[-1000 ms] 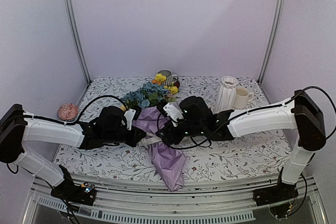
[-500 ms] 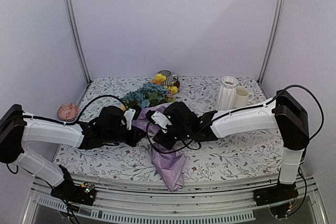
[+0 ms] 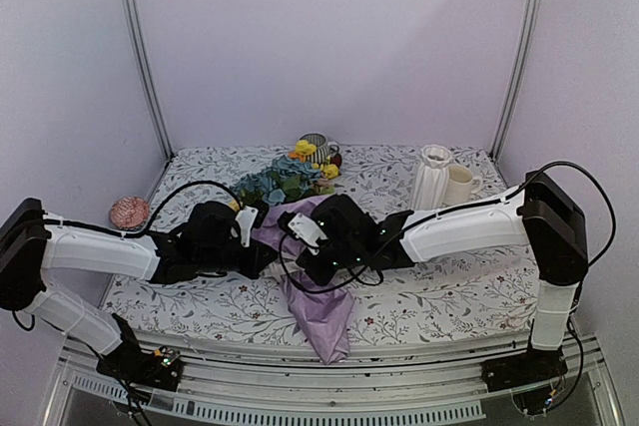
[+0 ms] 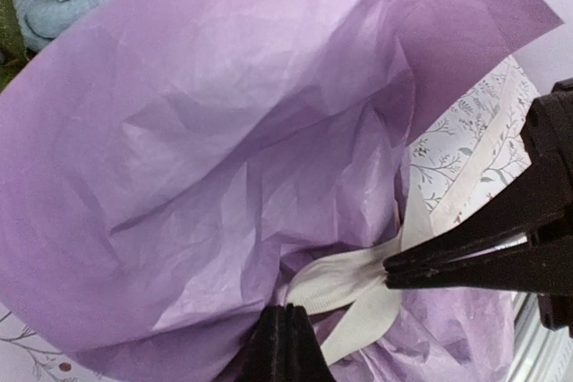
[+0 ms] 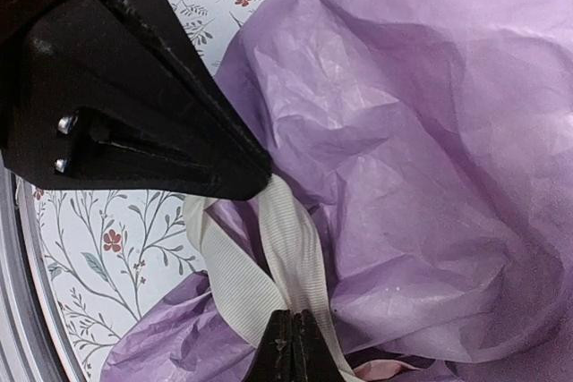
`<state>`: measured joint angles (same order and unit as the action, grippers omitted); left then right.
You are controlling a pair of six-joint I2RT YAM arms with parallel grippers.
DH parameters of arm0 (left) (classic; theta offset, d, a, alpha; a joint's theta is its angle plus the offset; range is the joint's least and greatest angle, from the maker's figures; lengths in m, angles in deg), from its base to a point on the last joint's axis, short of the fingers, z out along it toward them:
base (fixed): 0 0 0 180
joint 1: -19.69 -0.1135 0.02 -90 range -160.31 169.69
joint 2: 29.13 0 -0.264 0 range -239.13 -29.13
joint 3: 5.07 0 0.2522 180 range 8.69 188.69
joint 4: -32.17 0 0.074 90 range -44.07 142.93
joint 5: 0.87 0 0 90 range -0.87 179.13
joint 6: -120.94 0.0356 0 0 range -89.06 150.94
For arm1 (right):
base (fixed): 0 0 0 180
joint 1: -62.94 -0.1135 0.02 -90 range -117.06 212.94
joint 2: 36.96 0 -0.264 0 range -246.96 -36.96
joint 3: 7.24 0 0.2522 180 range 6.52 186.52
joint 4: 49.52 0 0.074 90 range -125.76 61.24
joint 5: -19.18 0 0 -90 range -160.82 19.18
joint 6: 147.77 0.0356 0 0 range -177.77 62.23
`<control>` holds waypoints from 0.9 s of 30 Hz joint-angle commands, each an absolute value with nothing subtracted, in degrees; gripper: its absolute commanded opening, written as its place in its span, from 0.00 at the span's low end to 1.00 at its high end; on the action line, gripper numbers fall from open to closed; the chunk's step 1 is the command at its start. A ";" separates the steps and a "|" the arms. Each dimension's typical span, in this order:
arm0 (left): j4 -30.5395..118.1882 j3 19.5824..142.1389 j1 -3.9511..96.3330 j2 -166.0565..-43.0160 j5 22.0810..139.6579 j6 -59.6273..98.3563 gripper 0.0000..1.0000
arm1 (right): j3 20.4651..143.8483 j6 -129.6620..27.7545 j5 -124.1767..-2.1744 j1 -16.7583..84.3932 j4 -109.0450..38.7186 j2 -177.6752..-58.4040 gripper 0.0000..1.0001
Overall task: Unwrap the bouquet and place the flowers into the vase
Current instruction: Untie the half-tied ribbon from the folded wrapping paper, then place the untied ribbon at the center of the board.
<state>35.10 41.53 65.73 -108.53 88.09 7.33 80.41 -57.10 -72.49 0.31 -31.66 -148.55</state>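
The bouquet point(image 3: 321, 308) is laid on the bench point(image 3: 449, 291), wrapped in lilac paper, with the flowers point(image 3: 285, 182) pointed toward 12 o'clock. Its cream ribbon point(image 5: 285, 239) is pinched by the left gripper point(image 4: 286, 346) and the right gripper point(image 5: 293, 346), both clamped tight. Unwrapping is judged barely begun. The white ribbed vase point(image 3: 431, 182), at 2 o'clock, is seen without flowers.
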 commanded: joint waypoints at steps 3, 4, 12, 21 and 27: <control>34.94 41.04 65.04 -107.40 88.02 7.85 0.00 | 77.79 -55.64 -75.33 0.09 -34.42 -143.17 0.02; 34.96 41.04 65.04 -107.40 88.06 7.85 0.00 | 76.60 -55.22 -76.17 0.15 -35.37 -141.70 0.02; 34.85 41.03 65.03 -107.30 87.99 7.70 0.00 | 65.61 -48.74 -85.65 5.05 -38.96 -127.39 0.02; 34.85 40.53 65.02 -106.89 88.09 7.73 0.00 | 47.94 -36.09 -102.44 18.80 -38.50 -100.78 0.02; 34.85 40.44 65.03 -106.73 88.20 7.66 0.00 | 38.86 -33.41 -106.20 25.16 -39.47 -83.92 0.02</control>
<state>35.10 41.51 65.73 -107.76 88.11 7.31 42.47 -37.15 -101.14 22.72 -38.76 -90.48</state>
